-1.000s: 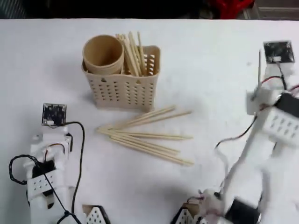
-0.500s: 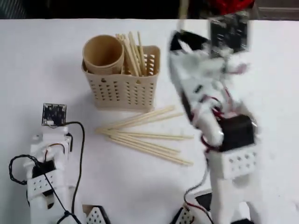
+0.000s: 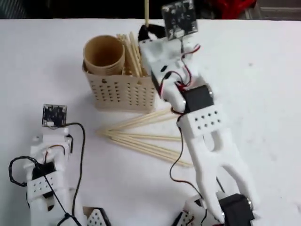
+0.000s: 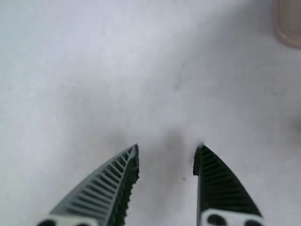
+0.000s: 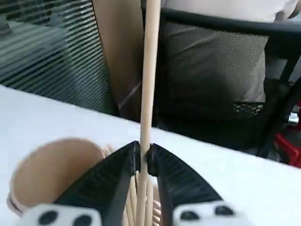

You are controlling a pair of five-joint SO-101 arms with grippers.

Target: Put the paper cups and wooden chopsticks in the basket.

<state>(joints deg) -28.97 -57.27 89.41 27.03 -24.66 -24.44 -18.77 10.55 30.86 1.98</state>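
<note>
A cream perforated basket [image 3: 123, 89] stands at the table's back middle, holding stacked paper cups [image 3: 104, 54] and several wooden chopsticks [image 3: 132, 52]. Several more chopsticks [image 3: 146, 139] lie fanned on the table in front of it. My right gripper [image 5: 143, 160] is shut on one chopstick [image 5: 149, 70] held upright, right over the basket's right half next to the cups [image 5: 44, 176]; the same chopstick [image 3: 146, 12] sticks up at the back in the high view. My left gripper [image 4: 165, 162] hovers open over bare table at the front left, its arm [image 3: 49, 155] still.
The basket's corner [image 4: 288, 23] shows at the edge of the left wrist view. The right arm [image 3: 202, 127] stretches across the loose chopsticks' right ends. The white table [image 3: 263, 94] is bare to the right and far left. Arm bases sit at the front edge.
The right arm has swung from the table's right side leftward to the basket, carrying the upright chopstick. The left arm has not moved.
</note>
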